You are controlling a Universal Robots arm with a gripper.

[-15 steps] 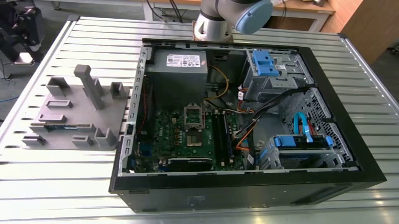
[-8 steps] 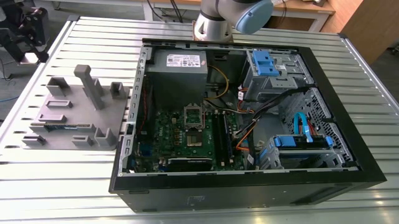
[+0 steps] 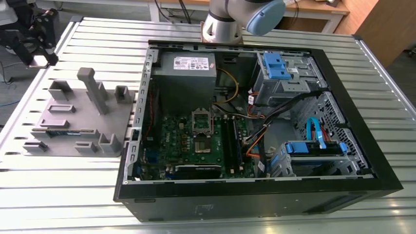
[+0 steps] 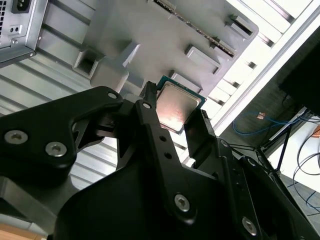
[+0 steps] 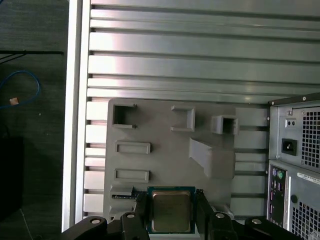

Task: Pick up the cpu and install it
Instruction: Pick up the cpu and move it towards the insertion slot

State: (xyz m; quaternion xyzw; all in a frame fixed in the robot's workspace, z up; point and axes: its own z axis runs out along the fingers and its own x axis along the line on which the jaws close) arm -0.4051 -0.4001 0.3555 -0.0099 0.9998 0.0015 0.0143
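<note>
The cpu (image 4: 175, 107), a small square chip with a shiny silver top and a thin dark rim, is clamped by its edges between my two black fingers (image 4: 148, 102). In the first wrist view the cpu (image 5: 171, 210) hangs above one edge of the grey tray (image 5: 165, 150). On the exterior view's far left my gripper (image 3: 38, 57) is raised over the table, just beyond the grey tray (image 3: 78, 117). The motherboard socket (image 3: 199, 145) lies inside the open computer case (image 3: 260, 190), well away from the gripper.
The grey tray has raised posts and slots, and a green memory stick (image 3: 62, 131) lies in one. Inside the case are a power supply (image 3: 185, 73), blue drive cages (image 3: 279, 68) and loose cables (image 3: 256, 139). The robot base (image 3: 227, 24) stands behind the case on the ribbed metal table (image 3: 58, 190).
</note>
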